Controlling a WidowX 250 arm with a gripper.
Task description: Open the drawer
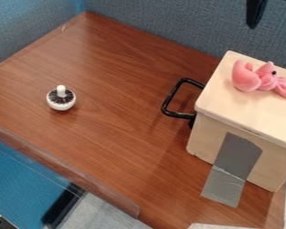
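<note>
Camera view: handle lies below and left of the jaws, its long bar slanting down-left; whether jaws are clenched or released cannot be determined.

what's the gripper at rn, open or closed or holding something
Gripper: up at the top edge, toward the right; whether it is open or closed can't be told.

Obs.: box on table, handle at its left.
My gripper at top right, apart from handle; pink toy on box; grey tape from box to table; white knob well left.
</note>
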